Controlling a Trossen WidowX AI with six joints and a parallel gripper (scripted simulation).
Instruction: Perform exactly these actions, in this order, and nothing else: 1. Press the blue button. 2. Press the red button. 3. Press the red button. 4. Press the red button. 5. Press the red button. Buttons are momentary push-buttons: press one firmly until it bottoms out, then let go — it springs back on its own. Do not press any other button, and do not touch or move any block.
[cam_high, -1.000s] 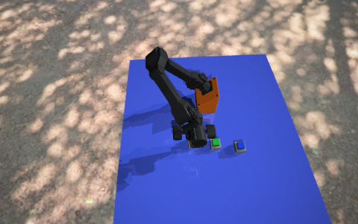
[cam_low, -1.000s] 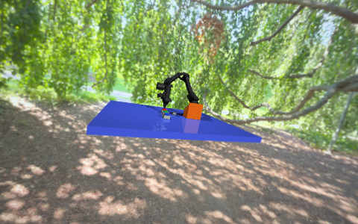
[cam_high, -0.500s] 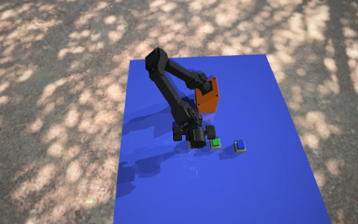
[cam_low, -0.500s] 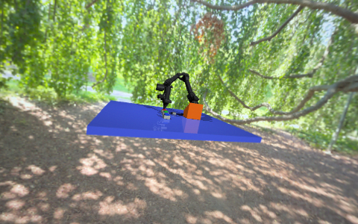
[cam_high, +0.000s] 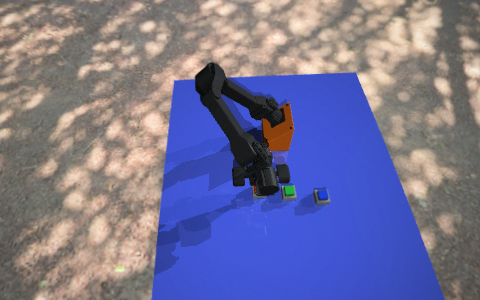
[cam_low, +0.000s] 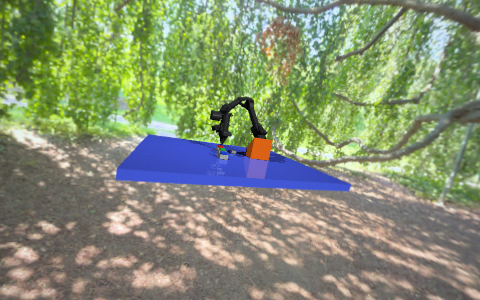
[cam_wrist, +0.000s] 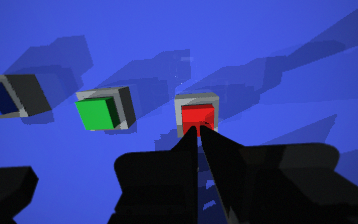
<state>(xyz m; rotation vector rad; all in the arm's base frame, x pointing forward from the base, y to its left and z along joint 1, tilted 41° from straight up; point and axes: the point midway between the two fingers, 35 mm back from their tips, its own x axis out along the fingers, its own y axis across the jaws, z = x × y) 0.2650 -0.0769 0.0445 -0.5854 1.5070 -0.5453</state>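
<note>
Red button (cam_wrist: 198, 119) under closed tool (cam_wrist: 199, 131)

The arm (cam_high: 227, 112) is black all over, matt, with no cables, screws or markings that can be made out. Its links are long, blocky bars with bevelled edges, joined by thicker, rounded housings. At the wrist end sits a short cylindrical body (cam_high: 269, 181), flanked by two small round knobs like wheels, one on each side. The pincer (cam_wrist: 199, 131) is black as well: two flat, tapering fingers that narrow to thin pointed tips, rising from broad angular shoulders. In the exterior view the arm (cam_low: 235, 117) shows only as a thin dark outline, too small for detail.
</note>
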